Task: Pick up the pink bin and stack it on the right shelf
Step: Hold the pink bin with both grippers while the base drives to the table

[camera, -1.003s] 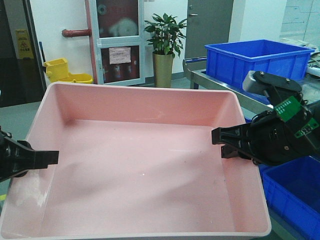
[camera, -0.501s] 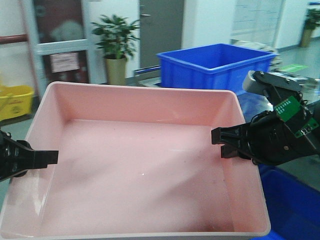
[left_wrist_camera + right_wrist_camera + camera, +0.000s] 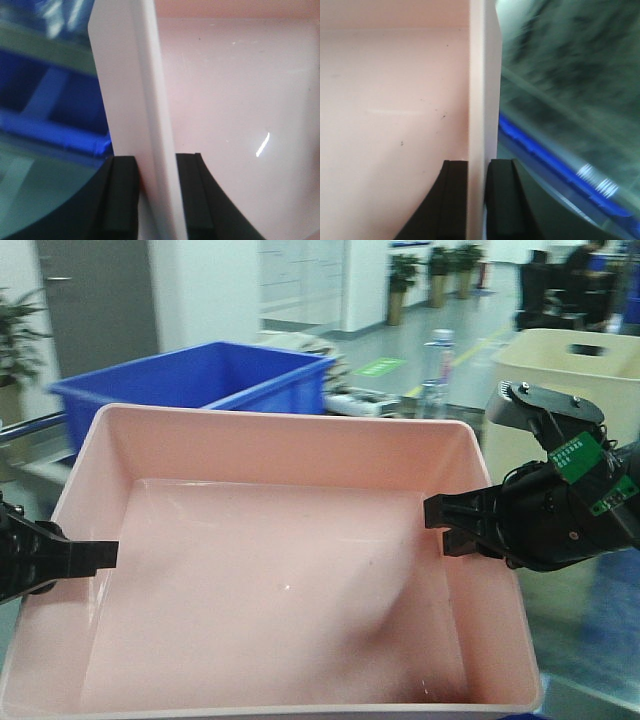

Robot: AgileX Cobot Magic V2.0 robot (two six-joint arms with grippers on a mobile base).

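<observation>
The pink bin fills the front view, held up level between my two arms. My left gripper is shut on its left wall; the left wrist view shows that wall clamped between the black pads, gripper. On the opposite side my right gripper is shut on the right wall, and in the right wrist view the wall stands pinched between the pads, gripper. The bin is empty. The right shelf is out of view.
A blue crate stands beyond the bin's far left corner. At the far right is a taller cream bin with handle slots. A clear bottle stands between them. Blue crate edges show below in both wrist views.
The whole background has swept leftward: the glass door and yellow bucket are gone, the blue crate moved from right to left, and the cream bin came in. The bin and grippers kept their hold.
</observation>
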